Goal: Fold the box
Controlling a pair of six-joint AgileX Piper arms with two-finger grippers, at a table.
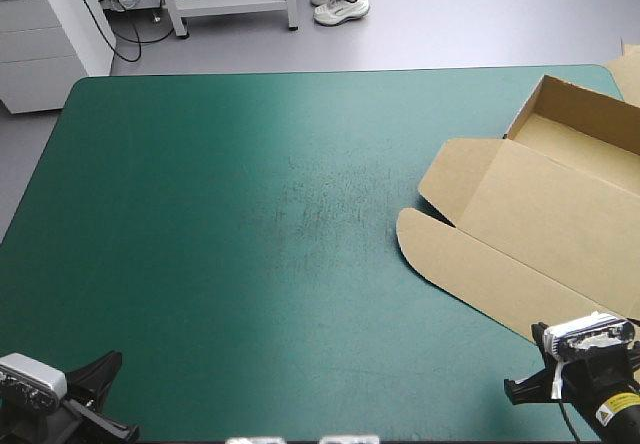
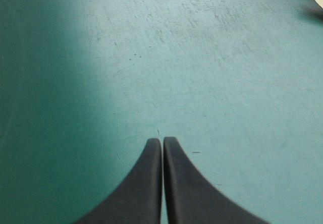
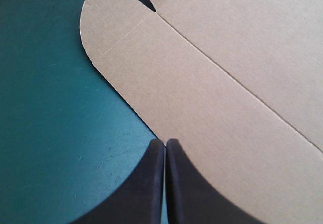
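Brown cut-board box [image 1: 540, 204] sits on the right side of the table's teal-green cover [image 1: 220, 224] and runs out to the right edge. Tray end [image 1: 590, 139] is at the far right with its walls up. The lid [image 1: 520, 234] lies flat, opened toward table centre and the near edge, with a rounded side flap [image 1: 425, 236] flat on the cover. Right gripper [image 3: 165, 141]: black fin fingers pressed together into one point, nothing between them. Its tip is right at the edge of the lid's front strip, part over board, part over cover; can't tell if it touches. Left gripper [image 2: 162, 140]: fingers also together and empty, at the near left corner over bare cover, well apart from the box. Another piece of brown board [image 1: 630, 69] shows just beyond the table's far right corner.
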